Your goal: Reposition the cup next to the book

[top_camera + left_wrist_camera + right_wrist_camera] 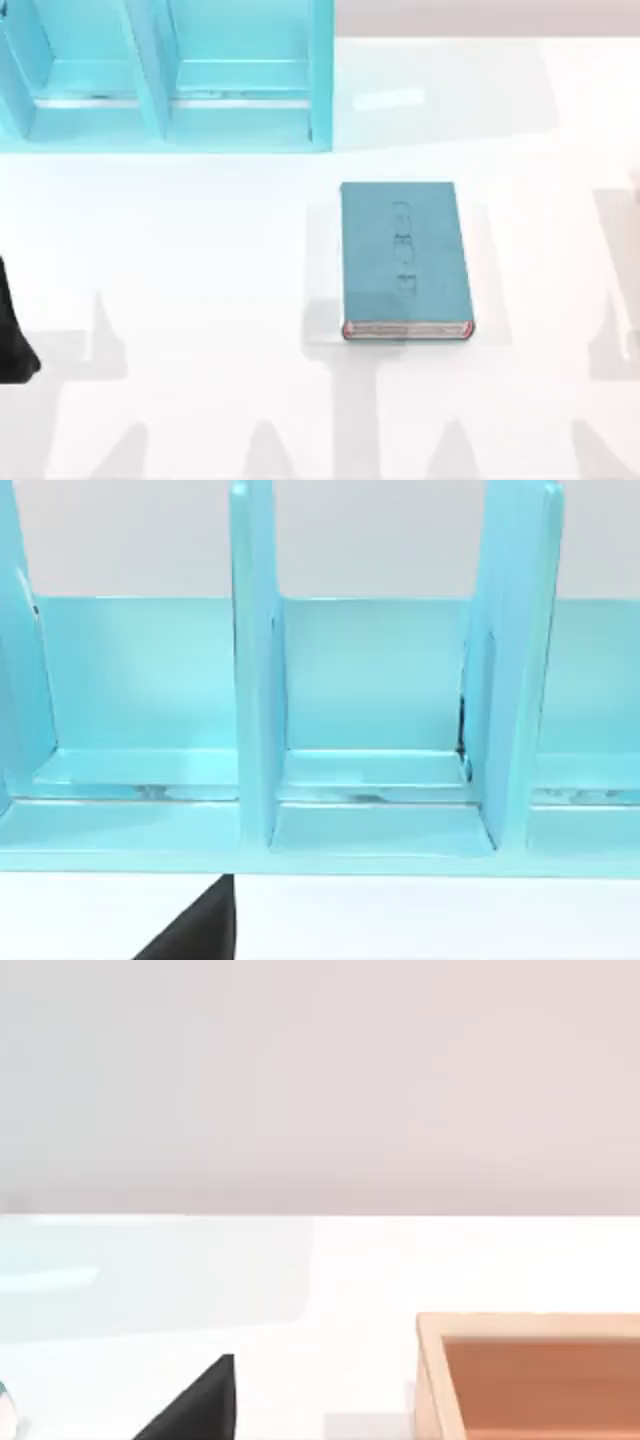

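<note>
The book [405, 258] is a thick teal-blue hardcover lying flat just right of the table's middle, with its pale, red-trimmed page edges facing the front. The cup is out of view. My left arm [14, 330] is a dark shape at the table's left edge, well away from the book. The left wrist view has a black piece of my left gripper [195, 928] low in the picture, facing the shelf unit. A similar black piece of my right gripper [195, 1405] hangs over bare white table in the right wrist view.
A light-blue shelf unit [165, 75] with upright dividers [255, 680] stands at the back left. An open wooden box [540, 1375] with an orange inside sits near my right gripper. White table surface surrounds the book.
</note>
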